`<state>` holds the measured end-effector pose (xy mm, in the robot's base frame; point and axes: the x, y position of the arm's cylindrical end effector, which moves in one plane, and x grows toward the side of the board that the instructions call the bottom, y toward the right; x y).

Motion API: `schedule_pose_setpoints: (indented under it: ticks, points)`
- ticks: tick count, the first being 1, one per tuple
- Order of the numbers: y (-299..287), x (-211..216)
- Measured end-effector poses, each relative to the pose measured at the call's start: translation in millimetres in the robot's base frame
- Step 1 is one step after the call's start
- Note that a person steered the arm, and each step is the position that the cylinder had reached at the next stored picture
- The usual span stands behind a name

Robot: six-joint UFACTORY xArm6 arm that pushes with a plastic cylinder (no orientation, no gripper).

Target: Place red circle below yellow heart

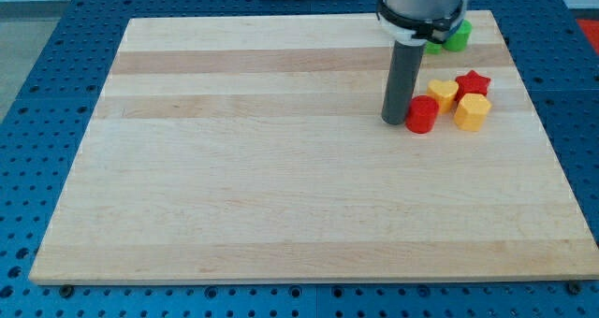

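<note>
The red circle (421,116) stands on the wooden board (281,196) at the view's right. It sits just below and to the left of the yellow heart (442,94) and seems to touch it. My tip (395,122) is against the red circle's left side. A second yellow block (472,111) lies right of the red circle and lower right of the heart. A red star (474,82) sits right of the heart.
A green block (457,36) shows at the view's top right, partly behind the arm's body (421,5). Other blocks there are hidden by the arm. A blue pegboard table (37,93) surrounds the board.
</note>
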<state>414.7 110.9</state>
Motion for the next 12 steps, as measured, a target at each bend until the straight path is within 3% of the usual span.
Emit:
schedule_pose_setpoints:
  ticks: [2,6,7,8,10,12]
  points:
    - [-18,28]
    - [30,30]
    - [26,31]
    - [-26,35]
    - [-66,6]
    - [-28,-2]
